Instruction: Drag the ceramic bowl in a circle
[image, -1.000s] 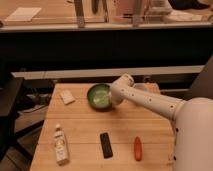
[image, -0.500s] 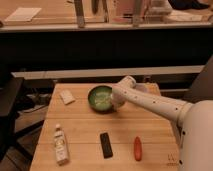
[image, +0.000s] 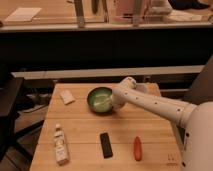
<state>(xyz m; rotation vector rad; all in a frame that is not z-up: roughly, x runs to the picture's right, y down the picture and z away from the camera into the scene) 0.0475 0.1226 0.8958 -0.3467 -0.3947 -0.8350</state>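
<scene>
- Wooden table (image: 82, 125) in front of a dark wall, with the robot's white arm (image: 155, 104) reaching in from the right.
- Ceramic bowl (image: 98, 98) sits near the far edge of the table, right of a white packet (image: 66, 96) and well apart from the bottle (image: 60, 145), the black bar (image: 105, 145) and the red object (image: 137, 148) along the near side.
- Gripper (image: 112, 101) is down at the bowl's right rim, jaws pressed together. Whether they pinch the rim or just press inside it is hard to make out.
- Just changed: over the last second the bowl has crept slightly right and toward the near side, and the wrist has gone with it.
- My reading is that the drag is under way but only a short arc of the circle is traced.
- Otherwise nothing differs from the earlier frames: packet, bottle, bar and red object lie where they were, and the jaws have stayed shut.
</scene>
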